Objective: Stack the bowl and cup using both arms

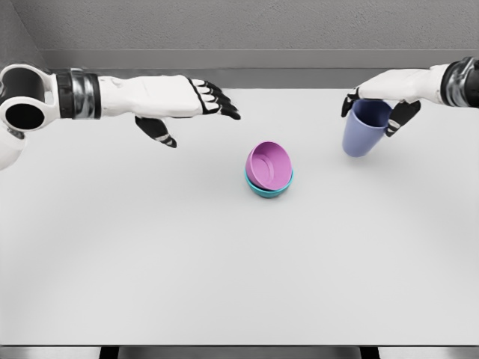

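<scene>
right hand [382, 93] fingers clamp smooth blue cup [364, 129]; left hand [187, 101] fingers apart; pink bowl [268, 164] nests in teal bowl [269, 190].

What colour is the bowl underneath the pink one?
Teal bowl, seen in the head view, beneath the pink bowl.

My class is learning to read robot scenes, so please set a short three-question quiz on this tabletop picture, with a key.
1. True or false: the pink bowl sits inside the teal bowl.
2. Which hand holds the blue cup?
A. left hand
B. right hand
C. neither
3. Fill in: the left hand's fingers are ____ and hold nothing.

Key:
1. True; the pink bowl is nested, tilted, in the teal one on the white table.
2. B; the right hand grips the cup at its rim, right of the bowls.
3. Open; the left hand is spread above the table, left of the bowls.
</scene>
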